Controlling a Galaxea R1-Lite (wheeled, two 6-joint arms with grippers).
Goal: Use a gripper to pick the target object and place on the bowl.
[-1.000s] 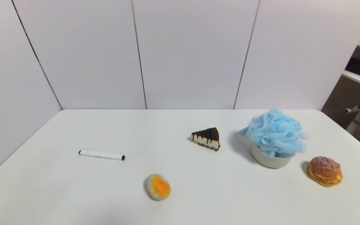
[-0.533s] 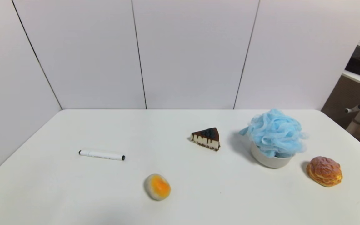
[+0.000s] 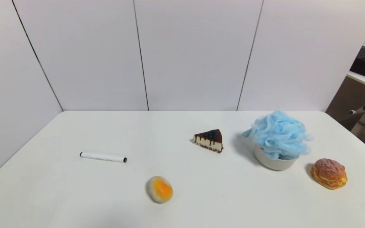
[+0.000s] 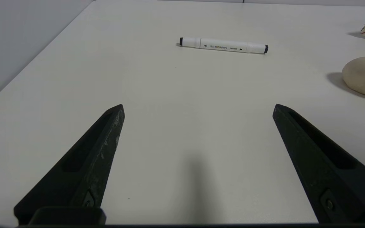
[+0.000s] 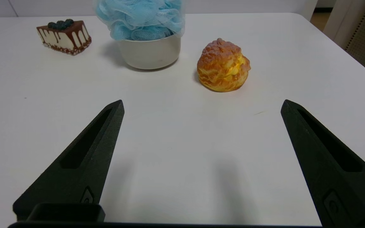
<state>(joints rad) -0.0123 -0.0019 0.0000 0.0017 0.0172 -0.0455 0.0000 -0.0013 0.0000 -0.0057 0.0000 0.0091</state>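
The light blue mesh pouf (image 3: 279, 134) sits in the beige-grey bowl (image 3: 272, 161) at the right of the white table; both also show in the right wrist view, the pouf (image 5: 139, 19) bulging over the bowl (image 5: 149, 52). Neither gripper shows in the head view. My right gripper (image 5: 201, 106) is open and empty, low over bare table, well short of the bowl. My left gripper (image 4: 198, 107) is open and empty over the table's left part.
A chocolate cake slice (image 3: 209, 140) lies left of the bowl, a brown cream puff (image 3: 329, 173) to its right. A white marker (image 3: 103, 157) and an orange-topped bun (image 3: 159, 189) lie farther left. White wall panels stand behind the table (image 3: 182, 126).
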